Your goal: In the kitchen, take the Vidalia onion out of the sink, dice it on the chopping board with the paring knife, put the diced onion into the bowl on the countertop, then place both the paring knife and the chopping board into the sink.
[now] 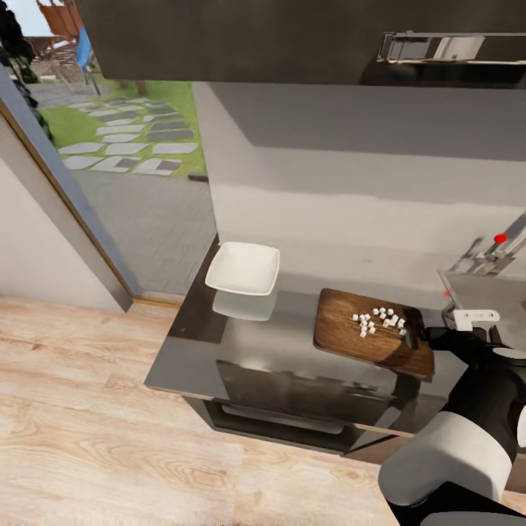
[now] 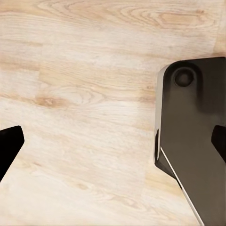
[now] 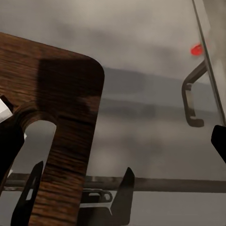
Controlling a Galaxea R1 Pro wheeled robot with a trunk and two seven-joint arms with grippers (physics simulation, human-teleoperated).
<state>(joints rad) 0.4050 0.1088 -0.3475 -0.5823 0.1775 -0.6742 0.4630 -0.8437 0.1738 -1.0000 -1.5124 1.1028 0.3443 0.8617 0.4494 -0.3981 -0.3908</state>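
Head view: chopping board [image 1: 369,337] lies flat on the glossy grey surface [image 1: 256,351], its long side running at a slant from upper left to lower right. The diced onion [image 1: 380,322], a loose cluster of small white cubes, sits on the board's upper middle, all of it on the wood. A slim dark handle slot [image 1: 411,337] lies just beside the cubes at the board's right end, close to the right arm's wrist. The white square bowl [image 1: 243,268] stands on the surface's far left corner, well apart from the board, with nothing visible in it. The sink [image 1: 486,292] is at the right edge of frame, its tap with a red knob [image 1: 500,238] behind it.

Right gripper [image 3: 113,150]: the wrist view looks down at the board's handle end [image 3: 70,122] with its slot hole. 2 dark fingertips [image 3: 9,146] show at opposite edges of that picture, wide apart, nothing between them but board and surface. The tap and red knob [image 3: 197,49] appear reflected or seen at the far side; I can't tell which. Right arm in head view is black and white, reaching to the board's right end.

Left gripper [image 2: 113,146]: its wrist view shows fingers apart, 1 dark fingertip [image 2: 8,143] at each side, holding nothing, over light wood floor [image 2: 89,94] next to a dark part of the robot [image 2: 193,141].
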